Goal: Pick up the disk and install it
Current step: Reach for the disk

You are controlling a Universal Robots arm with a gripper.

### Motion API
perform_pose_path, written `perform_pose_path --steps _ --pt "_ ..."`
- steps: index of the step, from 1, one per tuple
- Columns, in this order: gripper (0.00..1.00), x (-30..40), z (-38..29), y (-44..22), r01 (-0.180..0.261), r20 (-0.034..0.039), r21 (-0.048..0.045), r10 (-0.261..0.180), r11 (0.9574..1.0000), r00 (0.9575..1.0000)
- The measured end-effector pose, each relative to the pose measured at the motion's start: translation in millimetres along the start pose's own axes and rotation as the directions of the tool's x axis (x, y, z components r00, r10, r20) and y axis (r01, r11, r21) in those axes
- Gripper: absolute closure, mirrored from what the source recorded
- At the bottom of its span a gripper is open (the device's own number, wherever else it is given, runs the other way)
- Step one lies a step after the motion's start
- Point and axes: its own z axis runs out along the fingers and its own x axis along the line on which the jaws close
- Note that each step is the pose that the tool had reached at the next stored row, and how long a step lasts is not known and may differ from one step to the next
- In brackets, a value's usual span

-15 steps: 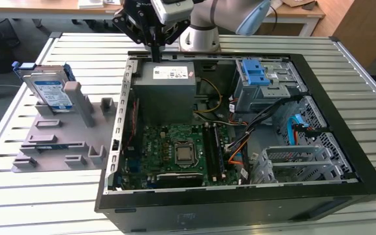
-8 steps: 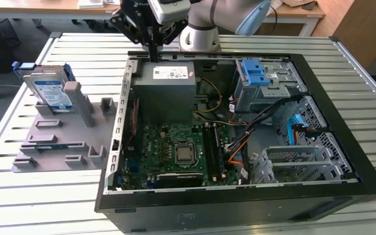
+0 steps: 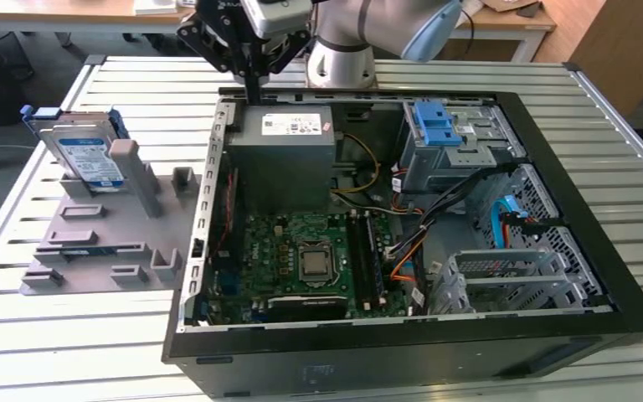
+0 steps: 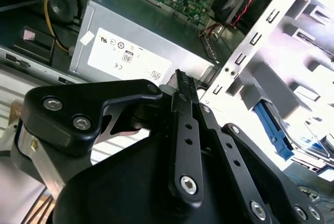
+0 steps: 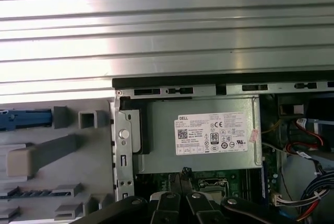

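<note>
In the exterior view, the black gripper point(image 3: 252, 92), fingers clenched together on nothing, hangs above the far-left corner of the open black computer case point(image 3: 388, 352). The silver rectangular disk point(image 3: 90, 159) stands upright, long axis vertical, in the grey plastic fixture point(image 3: 98, 261), well apart toward the exterior view's left. In both wrist views, the big grey metal box point(image 4: 130, 51) point(image 5: 203, 130) sits inside the case, just beyond the gripper.

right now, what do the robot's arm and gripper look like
The arm is a silver-grey tube with pale blue joint caps. The gripper is matte black: flat linked bars pinned with silver screws, narrowing to a slim ridged tip.
</note>
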Motion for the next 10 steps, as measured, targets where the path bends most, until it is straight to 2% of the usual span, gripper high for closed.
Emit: perform_pose_path --steps 10 --pt "0.89 12.5 0.3 1.3 0.000 -0.0004 0.0000 0.000 1.0000 1.0000"
